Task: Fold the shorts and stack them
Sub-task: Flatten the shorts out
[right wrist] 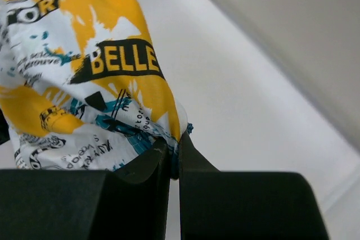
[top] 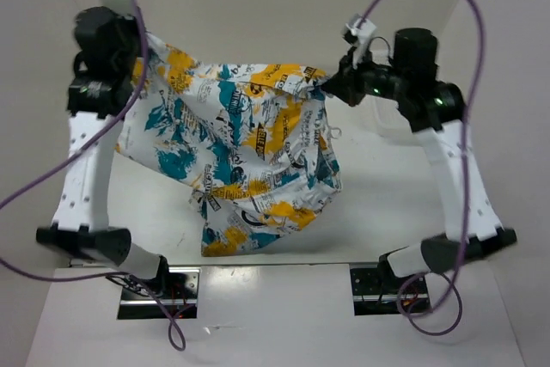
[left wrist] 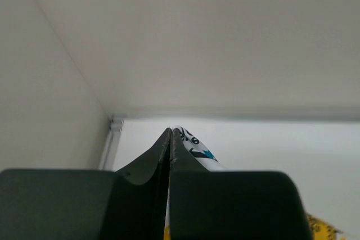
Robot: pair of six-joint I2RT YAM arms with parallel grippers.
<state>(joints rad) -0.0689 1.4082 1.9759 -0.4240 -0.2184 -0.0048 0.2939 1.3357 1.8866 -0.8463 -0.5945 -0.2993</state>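
The shorts (top: 245,152), white with teal, yellow-orange and black print, hang spread in the air between both arms, the lower part drooping toward the table. My left gripper (top: 146,59) is shut on the shorts' upper left corner; in the left wrist view a strip of printed fabric (left wrist: 194,147) sticks out beside the pinched fingertips (left wrist: 171,134). My right gripper (top: 331,83) is shut on the upper right corner; in the right wrist view the cloth (right wrist: 84,82) bunches out of its fingertips (right wrist: 174,141).
The white table (top: 387,178) lies below, enclosed by pale walls on the left, back and right. A faint white object (top: 391,122) sits on the table under the right arm. The arm bases (top: 378,285) are at the near edge.
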